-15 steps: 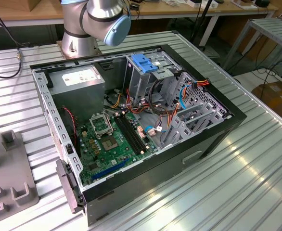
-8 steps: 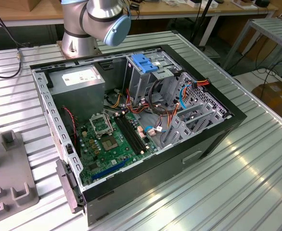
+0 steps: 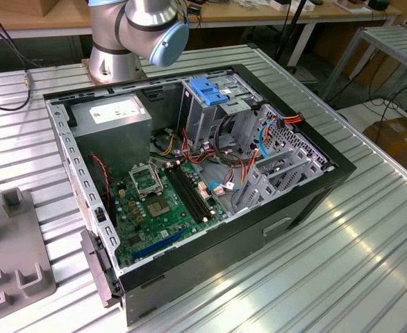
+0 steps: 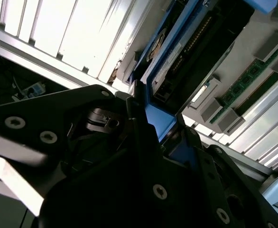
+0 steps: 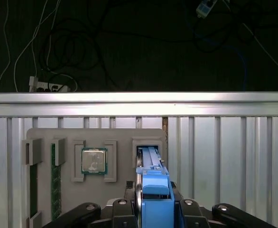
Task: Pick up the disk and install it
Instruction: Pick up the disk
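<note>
Clamping the disk (image 5: 150, 160) edge-on, the pincer (image 5: 155, 202) hides its lower part in the first wrist view.

No text, number or sign can be read. The white label (image 3: 112, 111) on the power supply box (image 3: 120, 132) carries print too fine to make out. The disk (image 4: 200, 42) clamped in the tool (image 4: 160, 126) shows no legible marking, nor does the processor chip (image 5: 94, 160) near the tool.
</note>
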